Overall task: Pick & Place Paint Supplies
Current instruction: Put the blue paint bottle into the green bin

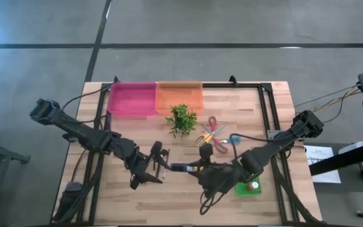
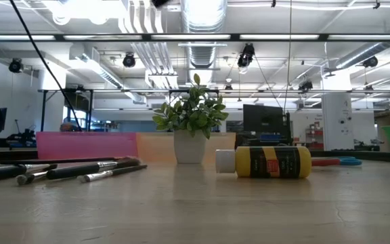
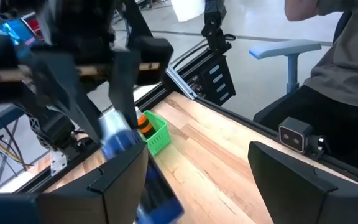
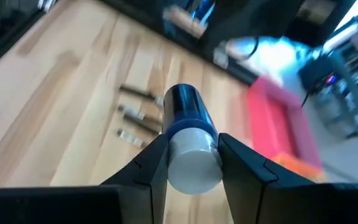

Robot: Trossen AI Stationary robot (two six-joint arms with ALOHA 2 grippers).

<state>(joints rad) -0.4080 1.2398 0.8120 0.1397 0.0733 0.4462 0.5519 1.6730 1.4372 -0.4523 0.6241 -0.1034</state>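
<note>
1. We see our right gripper (image 4: 193, 163) clamped on a dark blue paint bottle with a white cap (image 4: 189, 140), raised above the wooden table (image 1: 188, 195), probably for carrying.
2. Our left gripper (image 3: 191, 177) hangs close by with fingers spread, grasping nothing.
3. The pink bin (image 1: 133, 99) and orange bin (image 1: 180, 97) look empty; thin dark-handled brushes (image 2: 66, 169) lie loose.
4. The small green basket (image 1: 249, 188) holds a bottle.

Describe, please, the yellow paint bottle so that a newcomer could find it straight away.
In the low view, start from the potted plant standing mid-table in its white pot. Just to its right, nearer the camera, the yellow paint bottle lies on its side on the wooden table. Its yellow body, dark label and white cap set it apart from the thin brushes lying at the left.
</note>
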